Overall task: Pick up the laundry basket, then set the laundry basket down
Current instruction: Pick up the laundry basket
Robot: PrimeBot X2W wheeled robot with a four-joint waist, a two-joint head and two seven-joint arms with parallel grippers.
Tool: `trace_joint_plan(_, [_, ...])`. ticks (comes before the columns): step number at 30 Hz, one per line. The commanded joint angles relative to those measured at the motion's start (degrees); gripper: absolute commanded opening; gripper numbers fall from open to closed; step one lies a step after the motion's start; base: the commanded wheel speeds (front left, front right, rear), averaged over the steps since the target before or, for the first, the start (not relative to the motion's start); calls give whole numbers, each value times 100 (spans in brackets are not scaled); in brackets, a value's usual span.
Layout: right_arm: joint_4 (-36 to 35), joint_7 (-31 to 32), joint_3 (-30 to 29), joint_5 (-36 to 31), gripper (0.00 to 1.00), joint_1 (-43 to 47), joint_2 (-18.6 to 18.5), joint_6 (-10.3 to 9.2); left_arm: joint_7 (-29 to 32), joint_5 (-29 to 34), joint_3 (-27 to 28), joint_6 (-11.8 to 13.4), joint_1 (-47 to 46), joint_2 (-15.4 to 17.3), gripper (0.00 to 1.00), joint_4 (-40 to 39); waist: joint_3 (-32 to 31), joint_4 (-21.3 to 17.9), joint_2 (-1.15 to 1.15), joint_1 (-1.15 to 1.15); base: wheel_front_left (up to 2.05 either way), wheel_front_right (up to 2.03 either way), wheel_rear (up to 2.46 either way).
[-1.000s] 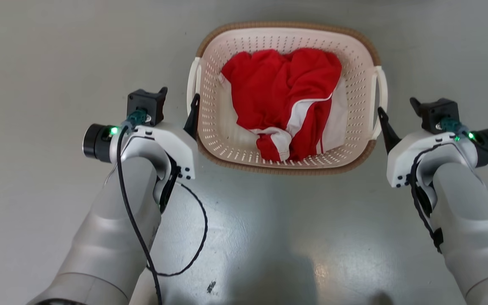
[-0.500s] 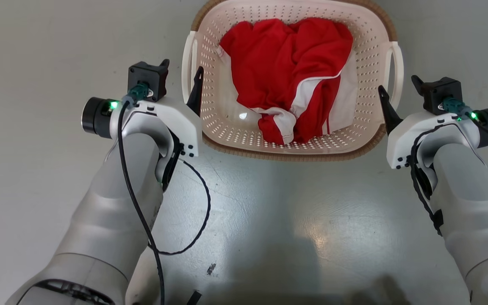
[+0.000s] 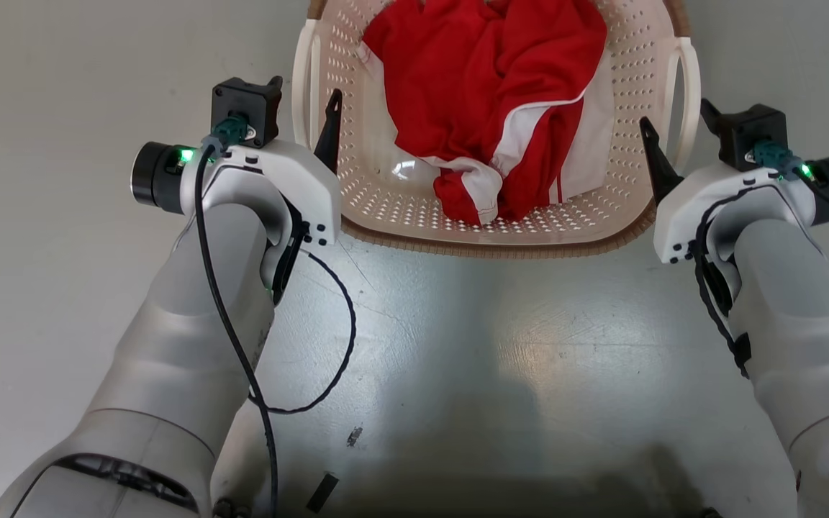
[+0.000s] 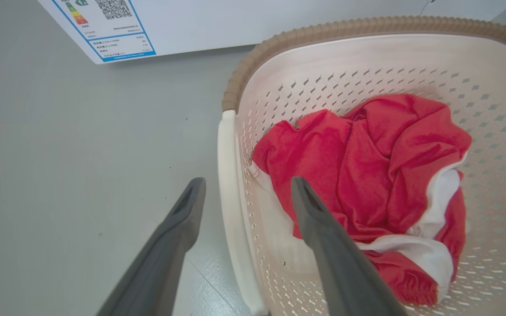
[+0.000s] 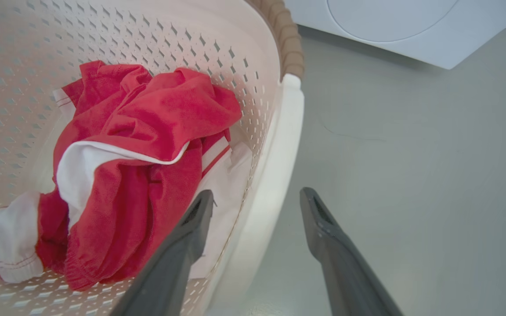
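Cream-white perforated plastic laundry basket, rounded-rectangular, brown woven-look rim, one white loop handle at each side; stands on the glossy grey floor, near a white appliance bearing an energy label. Contents: one crumpled red-and-white garment. Left end effector: fingers spread wide, astride the left handle, one finger inside the basket wall, one outside; nothing gripped. Right end effector: likewise spread wide astride the right handle, inner finger over the garment's white edge, outer finger over the floor; nothing gripped. Contact between fingers and handles cannot be told.
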Motion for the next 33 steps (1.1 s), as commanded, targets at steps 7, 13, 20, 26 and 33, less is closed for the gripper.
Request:
trace_joint_plan(7, [34,-89,124,-128,100,-102,173,34,-30,-105,-53,83,-187,146,100,130,196,-30,0,0,0,0,0])
trace_joint_plan(13, [108,-66,156,-147,100,-318,239,34,-29,-171,-232,52,-443,146,100,401,351,-62,0,0,0,0,0])
trace_joint_plan(20, [239,1,221,-122,100,-538,342,34,98,-330,-409,55,-739,146,100,734,465,-145,0,0,0,0,0])
trace_joint_plan(26, [360,-1,254,-60,100,-637,395,34,137,-451,-495,89,-868,146,100,908,536,-197,0,0,0,0,0])
trace_joint_plan(33, [469,-29,250,-26,100,-688,419,34,132,-553,-592,113,-882,146,100,1022,592,-208,0,0,0,0,0])
